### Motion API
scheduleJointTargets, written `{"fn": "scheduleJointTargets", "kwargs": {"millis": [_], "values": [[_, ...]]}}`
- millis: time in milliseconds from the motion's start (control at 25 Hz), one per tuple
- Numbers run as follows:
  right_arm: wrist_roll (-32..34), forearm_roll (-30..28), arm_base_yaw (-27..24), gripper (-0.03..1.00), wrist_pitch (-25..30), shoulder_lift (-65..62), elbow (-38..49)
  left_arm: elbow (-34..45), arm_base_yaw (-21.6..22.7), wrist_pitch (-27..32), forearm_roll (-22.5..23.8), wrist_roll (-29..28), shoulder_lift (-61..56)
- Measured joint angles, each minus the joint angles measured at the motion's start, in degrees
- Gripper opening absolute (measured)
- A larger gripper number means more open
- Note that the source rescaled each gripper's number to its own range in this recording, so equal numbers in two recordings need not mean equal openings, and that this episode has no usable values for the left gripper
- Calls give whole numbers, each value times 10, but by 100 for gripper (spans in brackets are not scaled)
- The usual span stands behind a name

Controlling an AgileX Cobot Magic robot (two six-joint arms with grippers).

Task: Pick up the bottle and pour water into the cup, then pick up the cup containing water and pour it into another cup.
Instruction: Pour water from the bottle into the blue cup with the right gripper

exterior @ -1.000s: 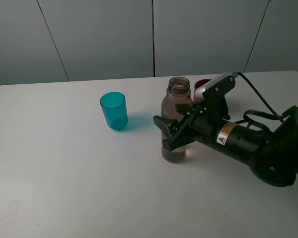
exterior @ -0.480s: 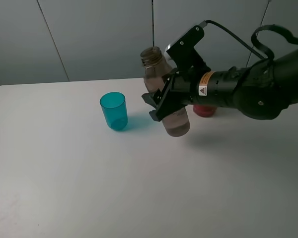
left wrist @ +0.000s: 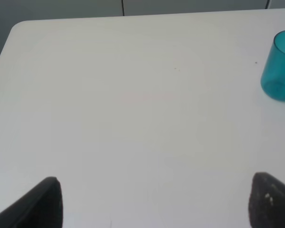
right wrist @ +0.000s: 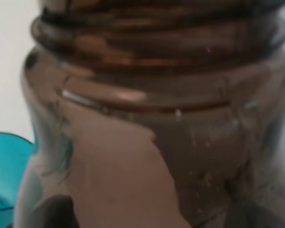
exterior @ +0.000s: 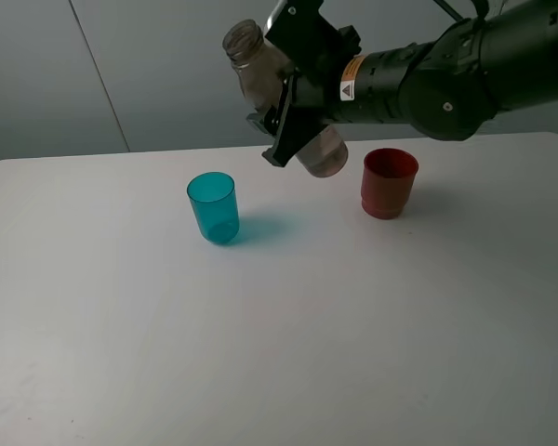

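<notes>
Right wrist view shows part of the teal cup and the blurred bottle point(right wrist: 156, 142), which the right gripper point(exterior: 281, 130) pinches. Left gripper point(left wrist: 154, 204) is spread above the white table point(left wrist: 133, 118).

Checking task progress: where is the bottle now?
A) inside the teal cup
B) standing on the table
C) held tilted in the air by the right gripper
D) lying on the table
C: the right gripper is shut on the bottle, which hangs tilted above the table, neck leaning toward the teal cup.
</notes>
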Motion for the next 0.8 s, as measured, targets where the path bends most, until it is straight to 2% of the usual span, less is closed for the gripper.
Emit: {"fn": "scheduleJointTargets", "kwargs": {"millis": [560, 800], "values": [[-222, 7, 0, 0, 10, 131, -115, 0, 0, 0, 0, 0, 0], [-361, 79, 0, 0, 13, 170, -143, 0, 0, 0, 0, 0, 0]]}}
